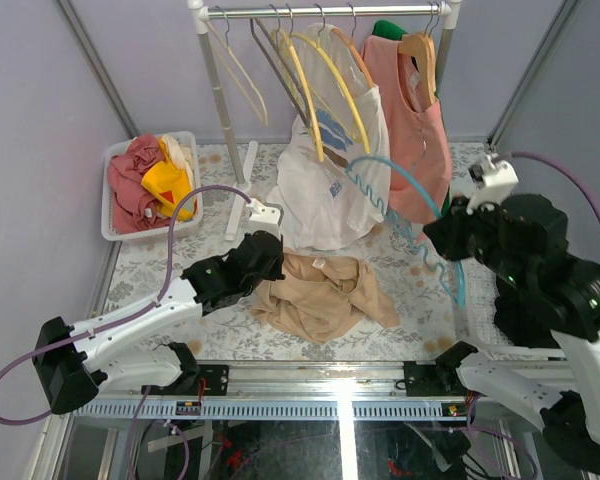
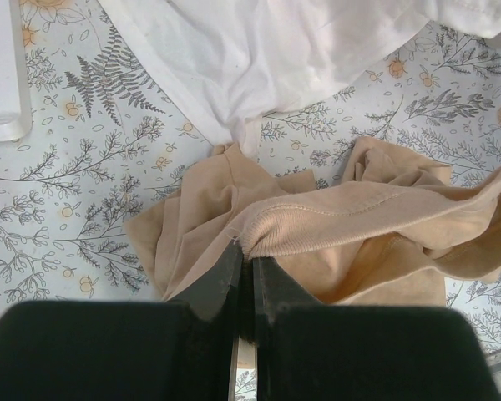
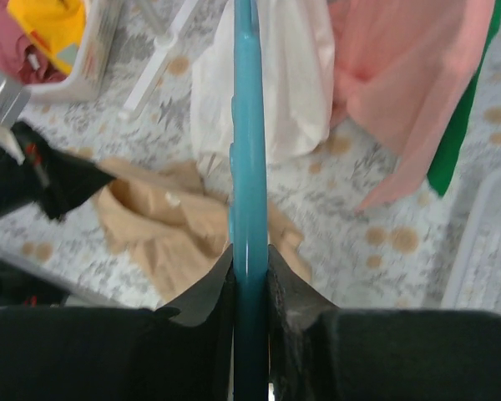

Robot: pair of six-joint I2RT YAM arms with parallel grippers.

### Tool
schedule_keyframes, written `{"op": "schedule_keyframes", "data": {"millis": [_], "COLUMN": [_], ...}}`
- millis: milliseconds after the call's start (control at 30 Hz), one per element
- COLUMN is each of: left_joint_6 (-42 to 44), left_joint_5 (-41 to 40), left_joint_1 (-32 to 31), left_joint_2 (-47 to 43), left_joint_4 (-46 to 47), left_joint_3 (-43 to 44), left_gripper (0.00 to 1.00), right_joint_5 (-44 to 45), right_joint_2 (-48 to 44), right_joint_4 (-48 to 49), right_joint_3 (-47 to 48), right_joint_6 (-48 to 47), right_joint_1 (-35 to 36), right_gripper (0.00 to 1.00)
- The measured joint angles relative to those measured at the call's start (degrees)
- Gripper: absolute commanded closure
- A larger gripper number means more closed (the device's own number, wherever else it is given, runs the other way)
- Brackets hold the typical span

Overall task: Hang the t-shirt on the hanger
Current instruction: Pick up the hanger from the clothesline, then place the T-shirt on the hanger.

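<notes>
The t-shirt [image 1: 320, 295] lies crumpled on the worktop [image 1: 145, 262], near its front edge and roughly midway between the two arms, with a small white label [image 1: 320, 262] showing at the neck. The left tool [image 2: 245, 251] reaches in from the shirt's left side; in the left wrist view its fingers are drawn together to a thin slit and pinch the ribbed neck edge, which is raised into a fold at the tips while the rest of the fabric sags to the surface. The right tool [image 3: 250, 255] is up off the worktop to the right of the t-shirt and is clamped tight on the hanger [image 3: 249, 125], both fingers pressed flat against the blue plastic. That camera sees the hanger edge-on. In the top view it slants through the air from the tool towards the white shirt [image 1: 325, 200], its wavy bar below the curved arm, and one end pokes down past the tool towards the worktop. The hanger is clear of the t-shirt, above and to its right. The white shirt hangs from the rack [image 1: 320, 12] at the back, its hem just beside the t-shirt's far edge, with yellow hangers [image 1: 325, 70] over it and a pink top [image 1: 420, 140] to its right. A basket [image 1: 110, 215] of clothes sits at the far left.
</notes>
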Motion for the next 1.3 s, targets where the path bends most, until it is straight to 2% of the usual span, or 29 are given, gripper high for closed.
{"op": "schedule_keyframes", "data": {"millis": [200, 467, 667, 1300], "left_joint_6": [0.0, 0.0, 0.0, 1.6], "left_joint_5": [-0.4, -1.3, -1.7, -2.3], "left_joint_1": [0.0, 0.0, 0.0, 0.0], "left_joint_2": [0.0, 0.9, 1.1, 3.0], "left_joint_4": [-0.1, -0.1, -0.1, -0.6], "left_joint_3": [0.0, 0.0, 0.2, 3.8], "left_gripper": [1.00, 1.00, 1.00, 1.00], "right_joint_5": [-8.8, -24.8, -29.0, -31.3], "right_joint_2": [-11.1, -20.9, -19.4, -13.7], "right_joint_4": [-9.9, -10.2, -9.0, -1.2], "right_joint_3": [-2.6, -12.8, -17.9, -24.3], "right_joint_6": [6.6, 12.1, 12.0, 5.4], "right_joint_1": [-0.2, -0.2, -0.2, -0.2], "right_gripper": [1.00, 1.00, 1.00, 1.00]}}
